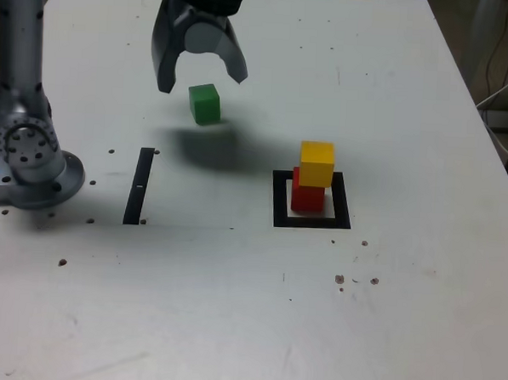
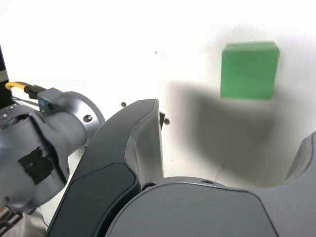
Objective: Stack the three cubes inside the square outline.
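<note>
A white table (image 1: 315,329) fills the exterior view, speckled with small dark marks and holes. On it, toward the exterior view's right, lies the square outline (image 1: 280,198), a thick black border with a white centre. Inside it stands the red cube (image 1: 307,195), and the yellow cube (image 1: 317,163) sits on top of it, shifted slightly toward the exterior view's right so the 2 faces do not line up exactly. The stack is upright.

The green cube (image 1: 205,103) rests alone on the table, well apart from the outline, farther back and toward the exterior view's left. In the wrist view it (image 2: 249,70) shows as a flat green face on the bright surface, with a soft shadow spreading below it.

The gripper (image 1: 202,81) hangs above the table just beside the green cube, its 2 dark fingers spread wide apart with nothing between them. The cube lies just past the fingertips and is not touched. The gripper's shadow falls on the table in front of the green cube.

At the exterior view's left the arm base (image 1: 30,157) stands on the table, and a narrow black strip (image 1: 139,186) lies flat between the base and the outline.
</note>
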